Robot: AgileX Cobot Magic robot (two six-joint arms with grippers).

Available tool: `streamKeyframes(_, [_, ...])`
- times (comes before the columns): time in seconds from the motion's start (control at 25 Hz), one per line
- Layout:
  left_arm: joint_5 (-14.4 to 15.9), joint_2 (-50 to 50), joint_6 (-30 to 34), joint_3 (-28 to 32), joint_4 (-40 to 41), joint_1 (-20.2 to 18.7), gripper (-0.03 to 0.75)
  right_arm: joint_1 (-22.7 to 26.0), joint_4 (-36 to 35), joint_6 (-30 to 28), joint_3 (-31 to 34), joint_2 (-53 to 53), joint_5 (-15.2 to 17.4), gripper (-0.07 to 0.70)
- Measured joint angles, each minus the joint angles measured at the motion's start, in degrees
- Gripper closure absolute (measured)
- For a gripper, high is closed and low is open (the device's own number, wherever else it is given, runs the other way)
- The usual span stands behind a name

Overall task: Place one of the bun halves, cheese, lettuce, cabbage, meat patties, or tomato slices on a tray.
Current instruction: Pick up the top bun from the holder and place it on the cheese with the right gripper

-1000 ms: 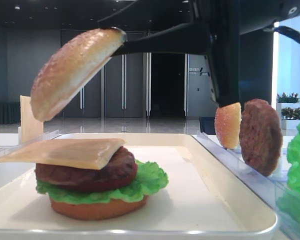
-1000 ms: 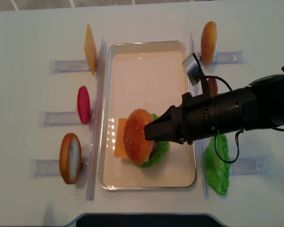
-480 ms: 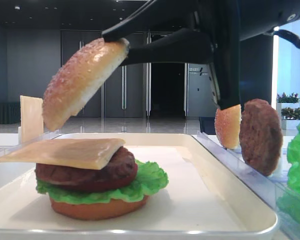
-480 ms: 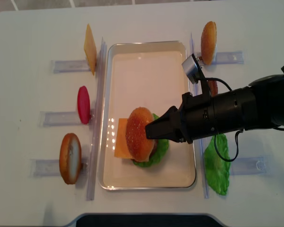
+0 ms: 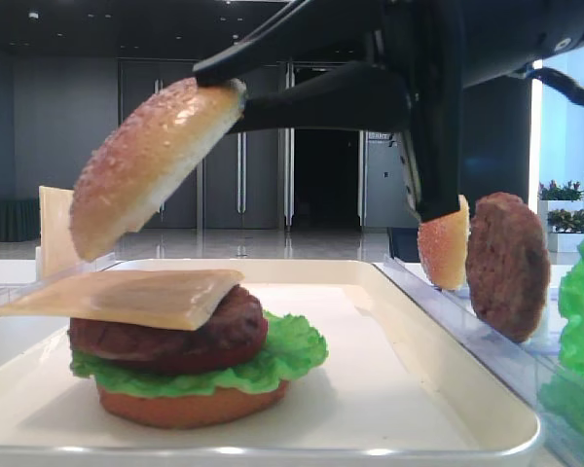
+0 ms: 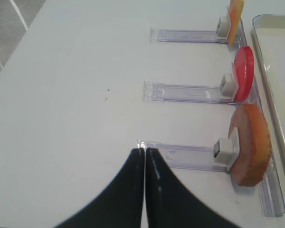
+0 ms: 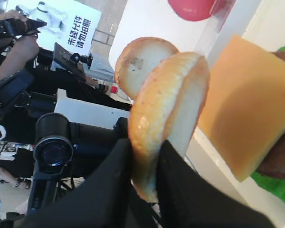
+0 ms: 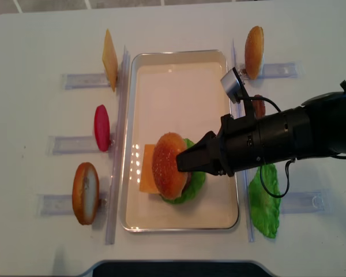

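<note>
The bun top (image 5: pixel 146 161) is gripped by its edge in the right tool (image 7: pixel 145 161), tilted above the cheese (image 5: pixel 127 296); the left tool (image 6: pixel 145 154) is closed, empty. Chinese sign lettering is blurred.

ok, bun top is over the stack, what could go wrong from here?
1. The right tool pinches the bun top only at its edge, and it hangs steeply tilted. Released like this, it could land on edge and roll off.
2. The cheese overhangs the patty to one side. A push from the bun's low edge could tip or slide it.
3. The stack sits off-centre in the tray, so a sideways nudge could shift the layers.
</note>
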State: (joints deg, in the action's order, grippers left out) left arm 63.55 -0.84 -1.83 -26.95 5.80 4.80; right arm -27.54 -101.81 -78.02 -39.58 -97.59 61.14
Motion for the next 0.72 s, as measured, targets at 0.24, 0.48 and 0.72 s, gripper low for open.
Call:
streamKeyframes(0.24, [0.0,0.0,0.0,0.0,0.0,0.0,0.718,0.0,0.05,-0.04,-2.23,-3.03,2.67,0.486])
streamKeyframes(0.48, [0.0,0.0,0.0,0.0,0.0,0.0,0.718,0.0,-0.12,-0.24,-4.11,-4.33,3.75,0.486])
streamKeyframes(0.72, [0.0,0.0,0.0,0.0,0.0,0.0,0.718,0.0,-0.12,-0.24,-4.45,-7.19,5.01,0.486])
